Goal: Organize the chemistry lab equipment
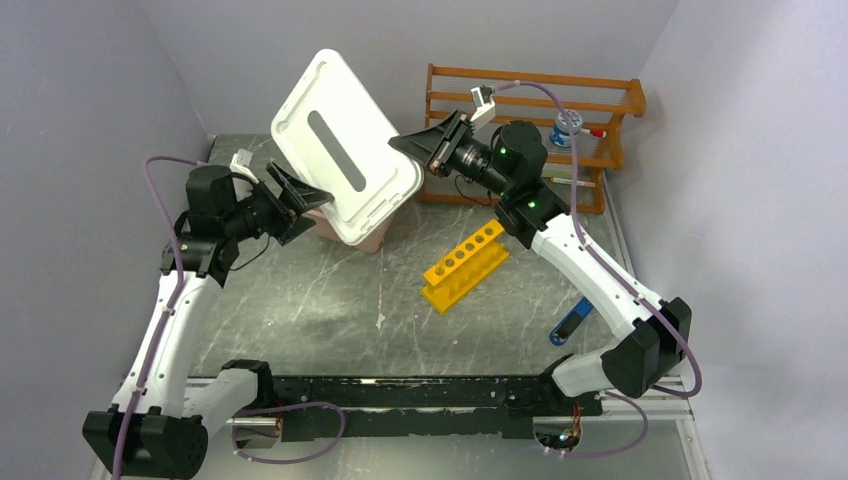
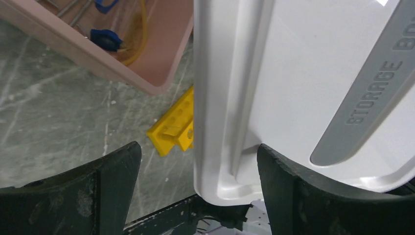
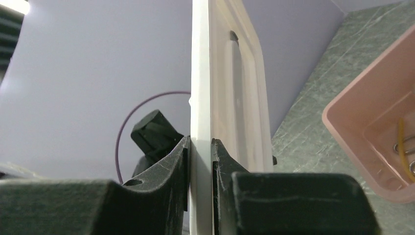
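Right gripper (image 3: 200, 147) fingers, closest to its wrist lens: pinched together on the thin edge of the white lid (image 3: 230, 98), which stands on edge between them. Overhead view: lid raised and tilted, upper centre, above the pink tub (image 1: 365, 238).

Left gripper (image 2: 195, 161): jaws spread wide either side of the lid's lower corner, one finger well off it, nothing gripped.

Tub open. Inside it, upper left of the left wrist view: yellow tubing (image 2: 139, 34), what look like blue-capped tubes (image 2: 105, 39), metal bits too cropped to name.

Yellow holed rack (image 1: 465, 265) lies on the table (image 1: 300, 310) mid-frame, no tubes in it. Blue item (image 1: 572, 322) on the table lower right, beside the right arm; cannot tell what it is. Wooden shelf rack (image 1: 530, 100), upper right, carries a few small items (image 1: 568, 128).

Judgement: early stage. Tub is opened, lid not yet set down, nearly all the sorting is left.
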### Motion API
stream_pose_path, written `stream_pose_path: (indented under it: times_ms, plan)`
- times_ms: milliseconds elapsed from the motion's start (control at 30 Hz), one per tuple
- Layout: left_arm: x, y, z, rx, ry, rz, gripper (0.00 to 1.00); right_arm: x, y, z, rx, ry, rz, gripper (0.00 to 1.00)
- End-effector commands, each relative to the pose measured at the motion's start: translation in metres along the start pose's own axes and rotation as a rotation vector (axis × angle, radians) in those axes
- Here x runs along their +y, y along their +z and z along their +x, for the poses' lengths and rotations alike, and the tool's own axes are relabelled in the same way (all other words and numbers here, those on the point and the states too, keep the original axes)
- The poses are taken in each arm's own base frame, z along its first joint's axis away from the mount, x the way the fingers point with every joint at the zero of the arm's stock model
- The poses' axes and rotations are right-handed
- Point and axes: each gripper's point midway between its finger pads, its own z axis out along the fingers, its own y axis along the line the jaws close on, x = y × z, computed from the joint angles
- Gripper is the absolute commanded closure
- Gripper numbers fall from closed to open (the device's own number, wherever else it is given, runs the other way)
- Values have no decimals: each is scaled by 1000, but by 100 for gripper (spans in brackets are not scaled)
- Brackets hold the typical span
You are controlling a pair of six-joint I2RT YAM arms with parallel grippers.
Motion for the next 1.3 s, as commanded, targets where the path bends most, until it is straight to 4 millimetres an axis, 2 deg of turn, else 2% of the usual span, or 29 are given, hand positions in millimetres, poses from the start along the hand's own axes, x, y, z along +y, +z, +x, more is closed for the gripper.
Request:
stream_pose_path:
  times_ms: [0, 67, 200, 300, 400, 600, 667, 767, 867, 933, 1000, 1067, 1200, 1267]
  plan:
    - [-52, -6, -3, -7, 21, 285, 9, 21, -7, -28, -107, 97, -87, 100]
    - [-62, -10, -2, -16, 14, 350, 9, 18, -9, -35, -136, 120, -84, 100]
    - [-65, -16, -4, -65, 14, 389, 6, 8, -12, -49, -192, 174, -62, 100]
    - [-74, -17, 0, -35, -30, 494, 3, 1, -12, -51, -207, 234, -64, 100]
    - [-80, -17, 9, 29, -104, 610, 6, -11, -15, -52, -232, 304, -57, 100]
    - [-74, -1, 12, 45, -67, 526, 9, -28, -18, -54, -264, 396, -57, 100]
    - [-82, 0, 13, 56, -59, 554, 16, -33, -17, -52, -260, 421, -56, 100]
    - [-93, -4, 11, 51, -81, 611, 43, -43, -18, -50, -270, 427, -17, 100]
    - [-103, -10, -1, -13, -101, 653, 65, -53, -24, -49, -289, 374, 52, 100]
    - [-115, -14, -9, -39, -66, 666, 75, -61, -26, -46, -283, 342, 89, 100]
    - [-118, -10, -13, -36, -25, 627, 86, -68, -27, -41, -262, 307, 123, 97]
    - [-118, -6, -16, -37, 14, 585, 95, -75, -29, -35, -235, 270, 155, 90]
    - [-118, -3, -25, -37, 100, 541, 95, -87, -31, -26, -170, 182, 184, 66]
    - [-113, 1, -25, 20, 139, 515, 95, -93, -33, -24, -146, 148, 201, 49]
